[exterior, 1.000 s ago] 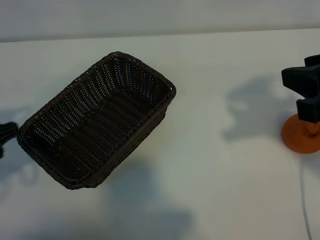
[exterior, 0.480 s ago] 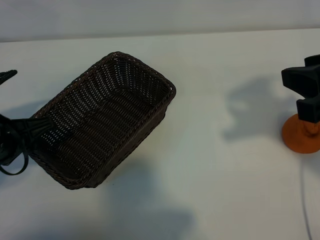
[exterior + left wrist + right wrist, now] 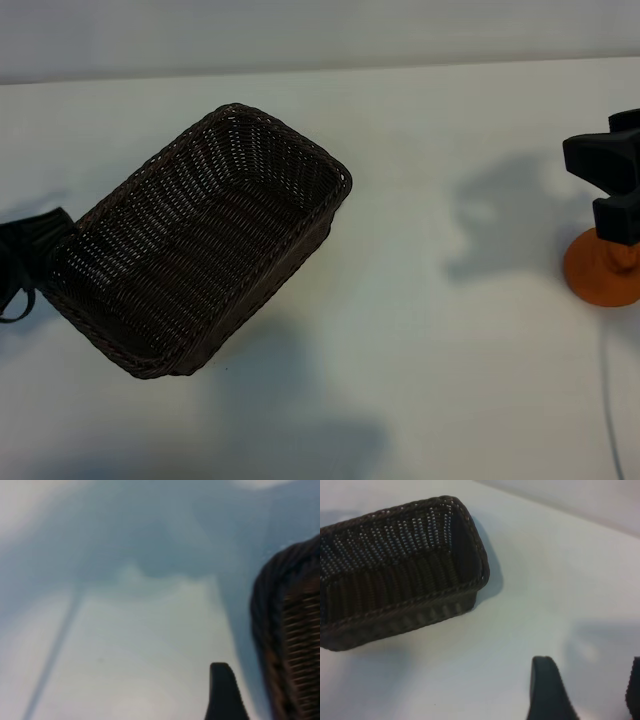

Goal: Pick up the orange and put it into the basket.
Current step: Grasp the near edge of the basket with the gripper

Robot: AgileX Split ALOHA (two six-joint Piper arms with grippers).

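Note:
The dark brown wicker basket (image 3: 290, 130) lies empty and askew on the white table, left of centre. It also shows in the right wrist view as the basket (image 3: 470, 535) and in the left wrist view as the basket (image 3: 292, 630). The orange (image 3: 598, 275) rests at the table's far right edge, partly covered by my right gripper (image 3: 610, 190), which hangs high above it. In its own wrist view the right gripper (image 3: 590, 685) is open, with bare table and no orange between its fingers. My left gripper (image 3: 155, 700) is open by the basket's left corner, with one finger (image 3: 222, 690) showing.
The left arm (image 3: 28, 258) and its dangling cables sit at the table's left edge, against the basket's near-left corner. A thin shadow (image 3: 610, 400) runs down the table at the right. Bare white tabletop (image 3: 440, 330) lies between basket and orange.
The left arm swung in from the left edge toward the basket's corner, then drew back a little. Basket, orange and right arm have stayed put.

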